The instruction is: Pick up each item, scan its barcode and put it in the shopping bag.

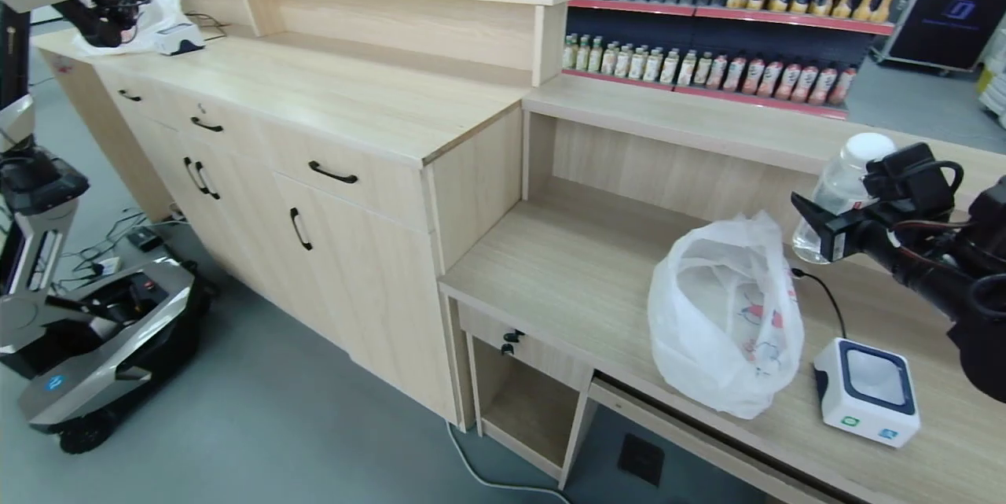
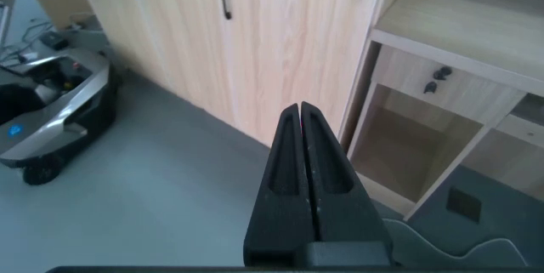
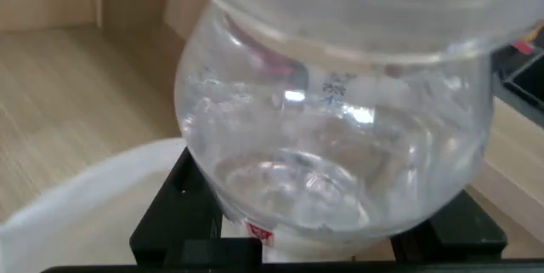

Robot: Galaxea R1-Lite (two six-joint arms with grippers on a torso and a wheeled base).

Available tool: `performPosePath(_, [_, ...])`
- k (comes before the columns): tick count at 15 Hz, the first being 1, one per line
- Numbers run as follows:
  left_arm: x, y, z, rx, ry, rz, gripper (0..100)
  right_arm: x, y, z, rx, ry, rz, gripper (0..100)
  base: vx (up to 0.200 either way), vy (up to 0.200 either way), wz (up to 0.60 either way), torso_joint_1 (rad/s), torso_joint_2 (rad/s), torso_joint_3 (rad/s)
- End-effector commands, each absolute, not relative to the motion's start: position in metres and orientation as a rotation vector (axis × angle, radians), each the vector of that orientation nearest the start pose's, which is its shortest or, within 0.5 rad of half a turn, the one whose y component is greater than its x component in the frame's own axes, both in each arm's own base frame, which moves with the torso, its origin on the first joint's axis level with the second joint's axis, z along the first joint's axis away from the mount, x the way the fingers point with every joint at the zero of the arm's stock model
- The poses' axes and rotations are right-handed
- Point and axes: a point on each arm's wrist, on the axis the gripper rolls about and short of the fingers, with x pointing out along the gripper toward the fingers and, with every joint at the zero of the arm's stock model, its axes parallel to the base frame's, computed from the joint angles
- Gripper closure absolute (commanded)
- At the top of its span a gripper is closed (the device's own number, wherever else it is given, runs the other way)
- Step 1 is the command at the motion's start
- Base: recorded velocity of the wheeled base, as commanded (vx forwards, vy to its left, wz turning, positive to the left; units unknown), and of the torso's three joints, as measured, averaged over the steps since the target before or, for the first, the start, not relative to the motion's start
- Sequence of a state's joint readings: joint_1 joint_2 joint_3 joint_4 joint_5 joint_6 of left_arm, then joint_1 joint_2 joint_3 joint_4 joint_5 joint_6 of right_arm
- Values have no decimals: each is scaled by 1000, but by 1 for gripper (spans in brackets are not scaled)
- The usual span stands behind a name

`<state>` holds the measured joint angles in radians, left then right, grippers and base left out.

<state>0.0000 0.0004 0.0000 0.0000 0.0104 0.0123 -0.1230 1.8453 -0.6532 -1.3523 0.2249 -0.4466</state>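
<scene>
A clear plastic bottle (image 1: 839, 188) with a white cap is held above the low counter (image 1: 566, 268), behind the scanner and to the right of the bag; my right gripper (image 1: 817, 230) is shut on it. In the right wrist view the bottle (image 3: 340, 137) sits between the black fingers (image 3: 170, 218), with the bag's white edge (image 3: 76, 213) below. The white plastic shopping bag (image 1: 727, 315) stands open on the counter. A white and blue barcode scanner (image 1: 864, 390) lies to its right. My left gripper (image 2: 300, 113) is shut on nothing and hangs above the grey floor in front of the cabinets.
A taller cabinet counter (image 1: 330, 103) with drawers rises to the left of the low counter. Shelves of drink bottles (image 1: 707, 24) line the back wall. Another wheeled robot (image 1: 94, 339) stands on the floor at left. The scanner's cable (image 1: 821, 292) runs behind the bag.
</scene>
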Motion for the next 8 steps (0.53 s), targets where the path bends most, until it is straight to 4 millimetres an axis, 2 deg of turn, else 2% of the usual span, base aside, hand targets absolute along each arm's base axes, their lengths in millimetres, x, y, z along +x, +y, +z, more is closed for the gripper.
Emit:
performPosePath(1, [-23,0,75,12,0,11,100,346,-23,135,-379,-98,137,100,0,0,0,0,0,0])
performPosePath(4, [-23,0,75,12,0,11,100,368,-33,108,-330,-42,131,100,0,0,0,0,0,0])
performPosePath(6, [-23,0,75,12,0,11,100,371,-42,91,-316,8,111,100,0,0,0,0,0,0])
performPosePath(8, [-23,0,75,12,0,11,100,372,-50,83,-307,33,93,100,0,0,0,0,0,0])
